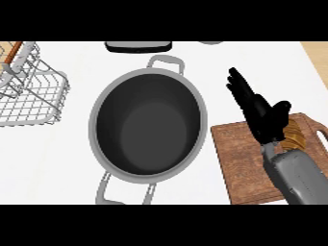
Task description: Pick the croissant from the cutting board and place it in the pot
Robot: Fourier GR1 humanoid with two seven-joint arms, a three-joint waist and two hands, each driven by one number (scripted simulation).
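Fingers (242,89) of right hand (264,115) straight, over croissant (293,137) on cutting board (239,163).

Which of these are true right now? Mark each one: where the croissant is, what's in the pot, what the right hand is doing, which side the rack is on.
1. The pot holds nothing. True.
2. The croissant lies in the pot. False: it lies on the cutting board.
3. The right hand is curled round the croissant. False: its fingers are straight, and the croissant lies beside its wrist.
4. The wire rack stands left of the pot. True.
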